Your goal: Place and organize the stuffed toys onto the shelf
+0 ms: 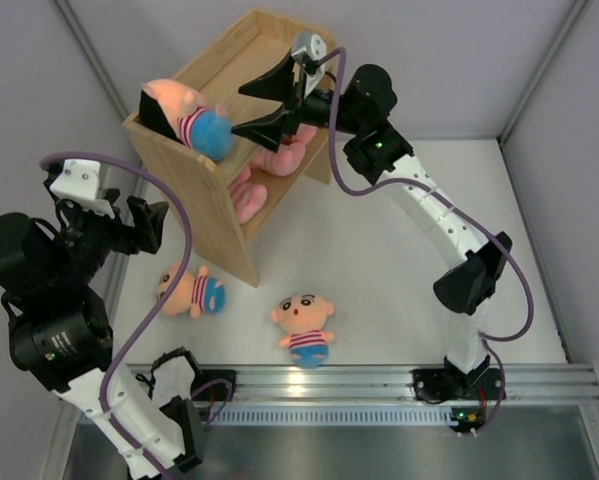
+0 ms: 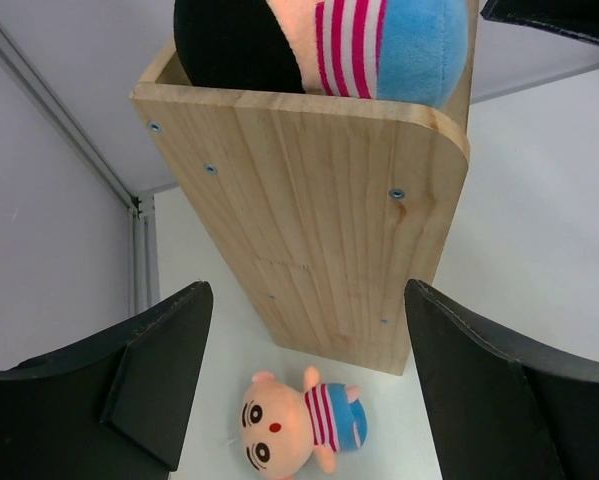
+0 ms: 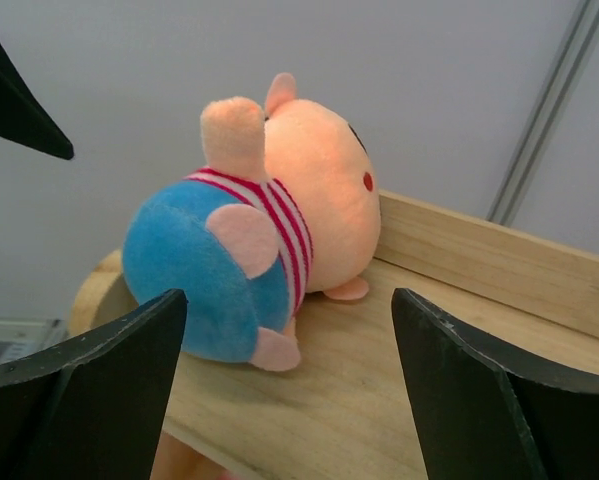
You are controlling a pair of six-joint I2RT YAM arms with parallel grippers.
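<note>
Right wrist view: plush doll (image 3: 259, 230) lies just beyond the wide-open, empty right hand (image 3: 287, 300).

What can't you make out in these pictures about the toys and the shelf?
- Toy on the shelf top: its face. It is turned away in the right wrist view and cut off by the top edge in the left wrist view.
- Pink toys inside the shelf: how many there are. In the top view the shelf's top board and the right gripper cover part of them.
</note>
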